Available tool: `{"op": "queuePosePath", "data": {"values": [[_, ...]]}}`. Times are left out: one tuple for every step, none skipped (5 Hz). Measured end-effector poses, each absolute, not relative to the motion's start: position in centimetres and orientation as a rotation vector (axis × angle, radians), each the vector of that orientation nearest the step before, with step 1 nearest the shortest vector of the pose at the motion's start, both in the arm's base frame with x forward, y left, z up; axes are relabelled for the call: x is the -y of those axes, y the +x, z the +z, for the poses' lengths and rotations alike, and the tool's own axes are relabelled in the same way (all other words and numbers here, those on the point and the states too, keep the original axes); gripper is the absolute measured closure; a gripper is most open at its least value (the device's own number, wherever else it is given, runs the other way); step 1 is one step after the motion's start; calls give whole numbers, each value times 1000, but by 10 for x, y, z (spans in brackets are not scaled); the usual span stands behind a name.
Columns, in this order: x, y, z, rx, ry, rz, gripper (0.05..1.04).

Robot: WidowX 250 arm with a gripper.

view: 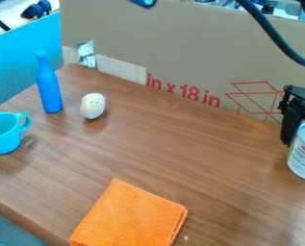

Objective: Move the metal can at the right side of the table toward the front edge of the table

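Observation:
At the right edge of the camera view, the black gripper (296, 113) hangs down over a white can (303, 156) with a printed label. Part of the gripper is in front of the can's upper left side, and both run past the view's edge. Toward the upper left, a blue bottle (49, 90) stands upright, with a pale speckled egg-shaped object (93, 105) just to its right. A light blue cup (4, 134) stands upright at the left edge, its handle pointing right. The folded orange cloth (130, 216) lies flat near the front.
The brown wooden table (180, 144) is bordered at the back by a cardboard panel (180, 53) and at the left by a blue panel (19, 62). A black cable (273, 33) curves across the top right. A small pale crumb (185, 238) lies beside the cloth.

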State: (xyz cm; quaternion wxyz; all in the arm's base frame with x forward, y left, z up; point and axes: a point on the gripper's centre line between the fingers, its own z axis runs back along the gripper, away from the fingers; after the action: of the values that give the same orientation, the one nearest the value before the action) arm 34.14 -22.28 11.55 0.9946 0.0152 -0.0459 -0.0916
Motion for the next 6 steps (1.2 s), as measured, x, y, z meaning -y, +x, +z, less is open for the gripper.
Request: {"op": "queuePosePath", "data": {"values": [[230,351,117,150,-17,-175,83],[237,362,118,228,-46,-166,83],[244,375,108,263,-47,-178,83],[252,391,103,284,-49,-182,83],[253,401,96,287,-47,-170,83],[254,407,93,288,-47,-164,83]]}}
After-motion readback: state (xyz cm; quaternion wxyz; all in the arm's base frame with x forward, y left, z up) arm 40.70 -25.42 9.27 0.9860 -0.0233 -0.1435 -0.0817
